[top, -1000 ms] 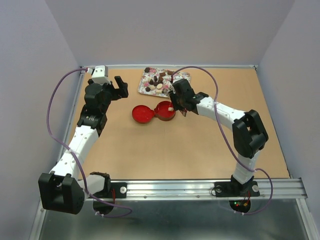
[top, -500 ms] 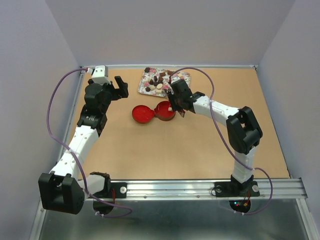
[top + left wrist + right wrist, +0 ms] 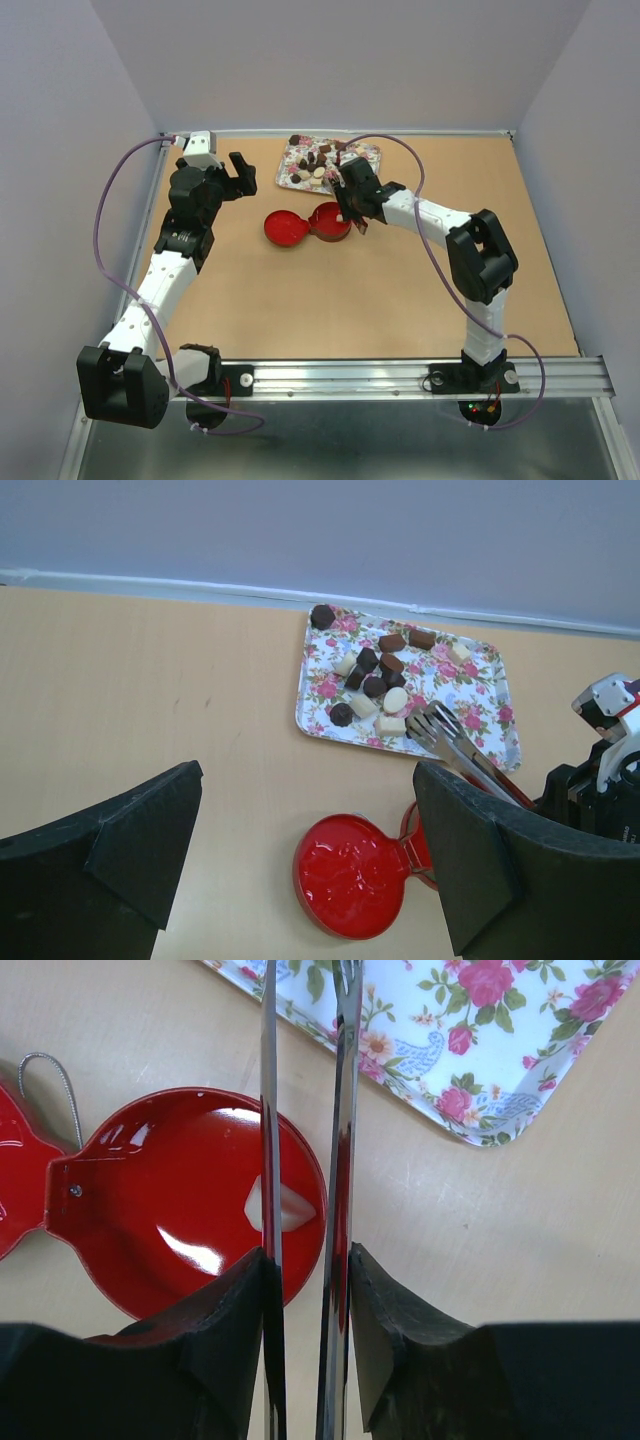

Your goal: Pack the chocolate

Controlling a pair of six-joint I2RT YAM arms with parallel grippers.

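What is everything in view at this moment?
Pink-flowered rectangular tray: one, white with roses, far middle of table.
Small chocolate pieces: about a dozen, dark brown, reddish-brown, cream-white, on the tray.
Round red tin: one, open, both halves flat, nearer than the tray.
Cream-white chocolate piece: one, in the tin half nearer the right arm.
Long metal tongs: one, silver, tips over the tray.
Wooden table: one, tan.
Left gripper: black, open, empty.
Right gripper: black, shut on the tongs.
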